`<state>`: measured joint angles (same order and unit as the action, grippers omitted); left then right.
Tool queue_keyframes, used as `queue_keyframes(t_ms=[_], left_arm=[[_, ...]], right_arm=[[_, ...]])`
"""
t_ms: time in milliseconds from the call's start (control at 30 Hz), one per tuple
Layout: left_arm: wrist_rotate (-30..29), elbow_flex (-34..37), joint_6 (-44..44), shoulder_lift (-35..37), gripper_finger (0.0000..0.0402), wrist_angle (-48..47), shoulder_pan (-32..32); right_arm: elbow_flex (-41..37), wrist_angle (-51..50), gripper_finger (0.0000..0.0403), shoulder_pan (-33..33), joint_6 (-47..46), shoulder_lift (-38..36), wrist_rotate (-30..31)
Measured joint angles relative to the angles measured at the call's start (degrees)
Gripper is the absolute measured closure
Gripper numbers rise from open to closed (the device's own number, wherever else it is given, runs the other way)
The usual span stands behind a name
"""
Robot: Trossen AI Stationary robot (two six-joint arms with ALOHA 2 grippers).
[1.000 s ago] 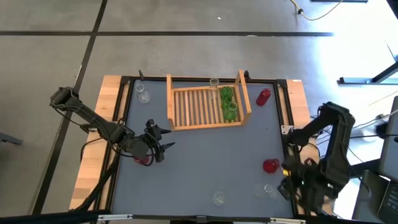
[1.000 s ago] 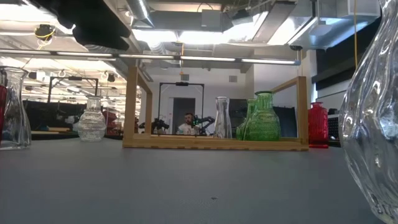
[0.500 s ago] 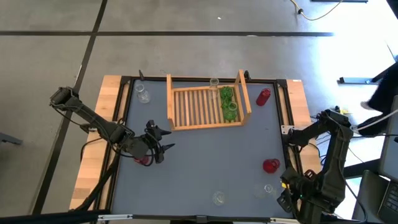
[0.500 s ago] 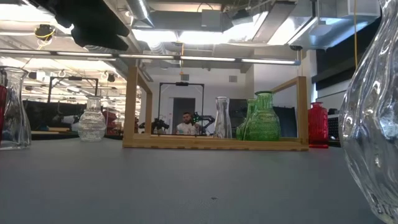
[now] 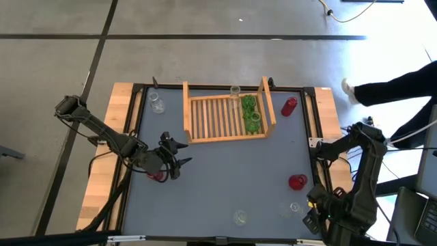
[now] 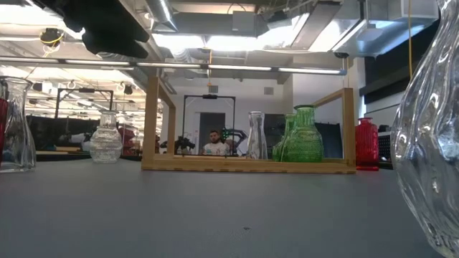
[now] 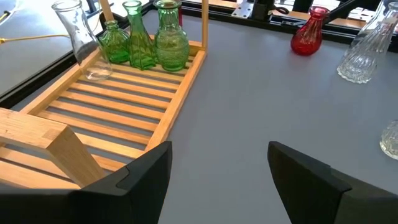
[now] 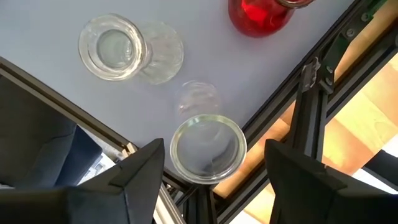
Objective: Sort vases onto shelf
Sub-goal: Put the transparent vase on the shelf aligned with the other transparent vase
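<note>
The shelf is pale wood with a slatted floor and raised end boards; three ribbed green glass vases and a smooth clear one stand at one end of it. The left gripper hangs over the grey table near that side's edge, jaws spread and empty, a red vase just beside it. The right gripper hovers with jaws parted over a clear vase at the near right corner, not touching it, another clear vase and a red one nearby.
</note>
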<state>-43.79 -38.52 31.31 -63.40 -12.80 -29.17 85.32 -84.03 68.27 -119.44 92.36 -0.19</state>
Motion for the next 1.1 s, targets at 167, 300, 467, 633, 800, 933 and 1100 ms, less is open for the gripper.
queue_keyframes(t_ms=[167, 300, 467, 633, 800, 933, 1100], left_arm=[[0.0, 0.0, 0.0, 0.0, 0.0143, 0.0, 0.0], [0.02, 0.0, 0.0, 0.0, 0.0143, -0.02, 0.0], [1.21, 0.0, 0.02, 0.0, 0.0143, -0.02, 0.0], [1.33, 0.0, 0.02, 0.0, 0.0143, 0.0, -0.02], [1.33, 0.0, 0.07, 0.0, 0.0143, 0.0, -0.02], [1.32, 0.0, 0.07, 0.0, 0.0143, 0.0, -0.02], [1.31, 0.0, 0.09, 0.0, 0.0143, 0.0, 0.0]], right_arm=[[0.0, -0.55, 0.0143, 0.0, 0.74, 0.44, -0.07], [0.0, -0.72, 0.0143, 0.0, 0.68, 0.44, -0.07], [0.0, -0.51, 0.0143, 0.0, 0.78, 1.16, 0.01], [0.04, -1.68, 0.0143, 0.0, 1.09, 2.2, -0.85], [0.07, -1.32, 0.0143, 0.0, 1.18, 2.38, -0.72], [0.07, -1.27, 0.0143, -0.02, 1.31, 2.38, -0.83], [0.06, -1.3, 0.0143, -0.02, 1.76, 1.7, -0.65]])
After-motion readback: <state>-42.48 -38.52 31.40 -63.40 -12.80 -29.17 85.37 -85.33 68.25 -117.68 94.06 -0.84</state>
